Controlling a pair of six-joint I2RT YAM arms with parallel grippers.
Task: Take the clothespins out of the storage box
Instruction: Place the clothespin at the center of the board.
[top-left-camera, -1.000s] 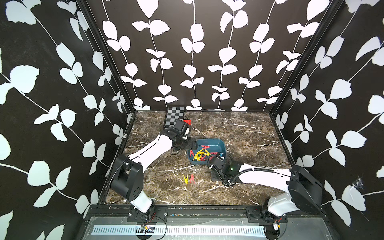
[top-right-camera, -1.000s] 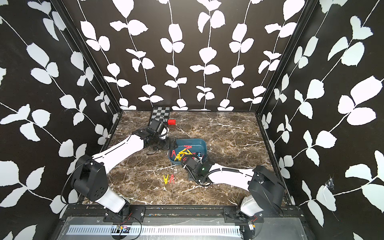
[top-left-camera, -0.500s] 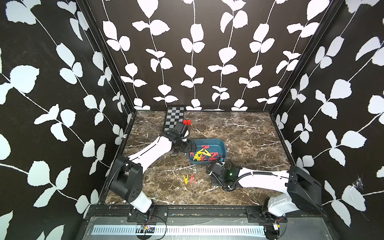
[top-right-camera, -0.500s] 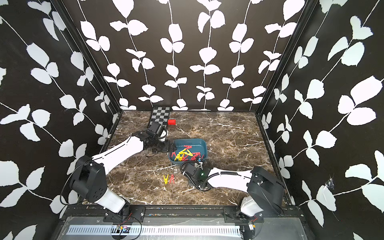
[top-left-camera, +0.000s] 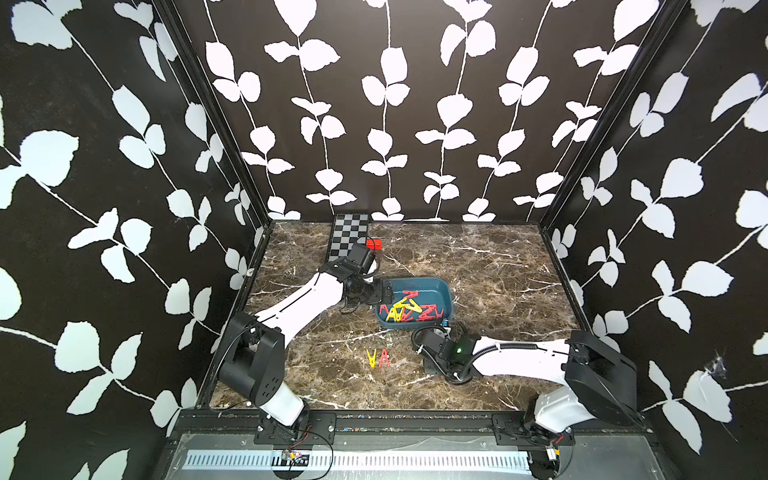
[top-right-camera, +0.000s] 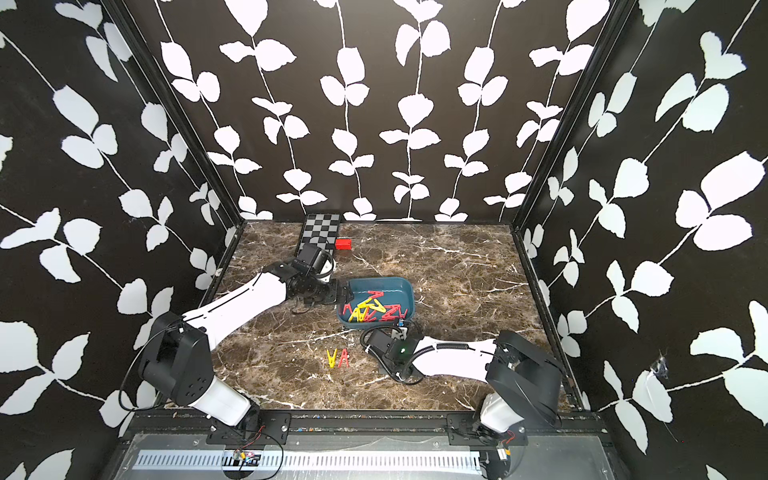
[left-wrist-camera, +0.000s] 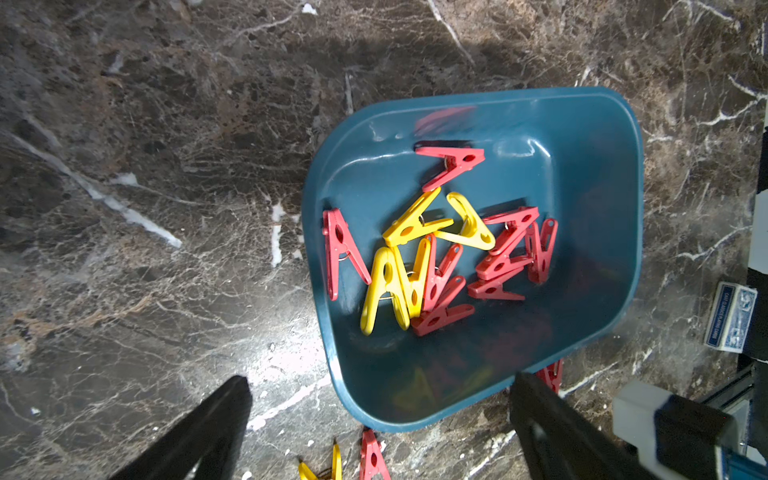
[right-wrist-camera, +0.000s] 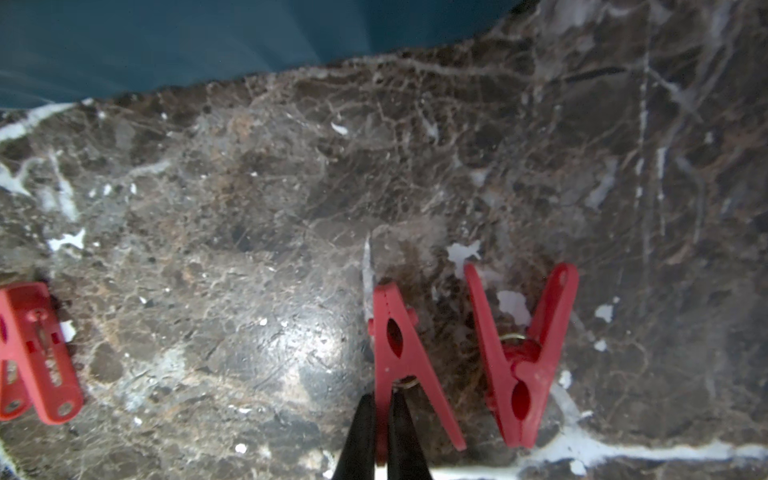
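The teal storage box (top-left-camera: 441, 286) (top-right-camera: 405, 286) holds a heap of red and yellow clothespins (top-left-camera: 409, 309) (left-wrist-camera: 436, 253). My left gripper (left-wrist-camera: 380, 379) stands open at the box's left end, one black finger (left-wrist-camera: 216, 419) outside the wall, and it holds nothing. My right gripper (right-wrist-camera: 381, 400) is shut on one leg of a red clothespin (right-wrist-camera: 395, 332) low over the marble in front of the box wall (right-wrist-camera: 166, 37). Another red pin (right-wrist-camera: 521, 365) lies right beside it. In both top views the right wrist (top-left-camera: 448, 350) hides that gripper.
A yellow pin (top-left-camera: 371, 358) and a red pin (top-left-camera: 384, 357) lie side by side on the marble floor in front of the box. A further red pin (right-wrist-camera: 33, 353) lies nearby. A small blue card box (left-wrist-camera: 731, 318) sits by the box. A checkered board (top-left-camera: 349, 239) and red block (top-left-camera: 374, 244) are at the back.
My right arm has drawn back from the box's front wall toward the front of the table and sunk lower. The left arm has barely moved at the box's left end.
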